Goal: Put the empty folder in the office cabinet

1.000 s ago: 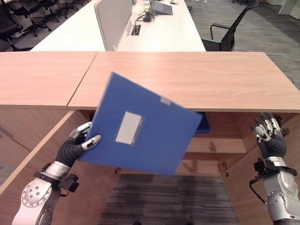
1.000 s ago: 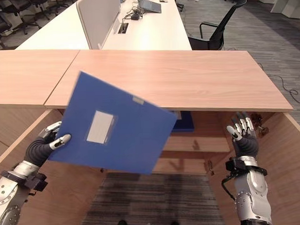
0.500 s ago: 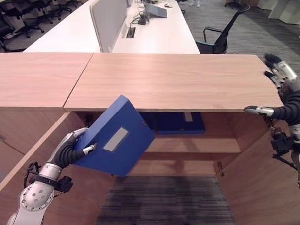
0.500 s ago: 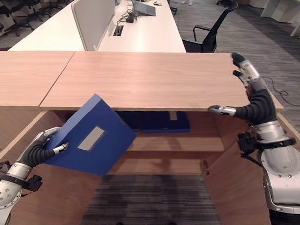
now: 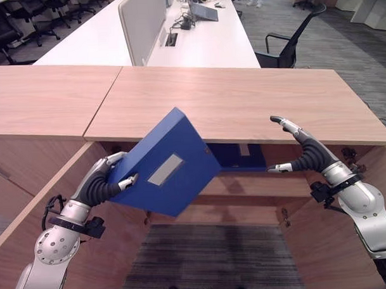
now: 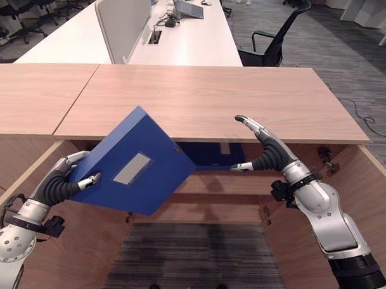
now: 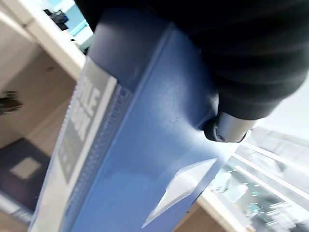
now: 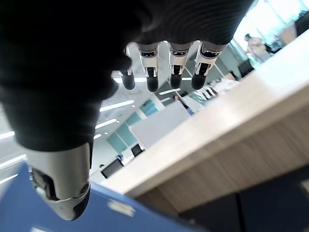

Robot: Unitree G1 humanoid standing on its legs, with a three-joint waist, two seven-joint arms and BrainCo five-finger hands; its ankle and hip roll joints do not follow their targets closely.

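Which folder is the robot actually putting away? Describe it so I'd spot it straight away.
Look at the long wooden cabinet with its doors open, then just below its front edge on the robot's left. There the left hand grips a tilted blue folder in mid-air, bearing a pale label. The other blue folders lie flat on the shelf inside, while the right hand is open and touches nothing.

open wooden cabinet (image 5: 242,105), dark blue folders (image 5: 234,157) on its shelf (image 5: 264,183)

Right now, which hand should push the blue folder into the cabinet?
Probably the left hand: it already grips the blue folder at the cabinet opening. The right hand is open, holding nothing.
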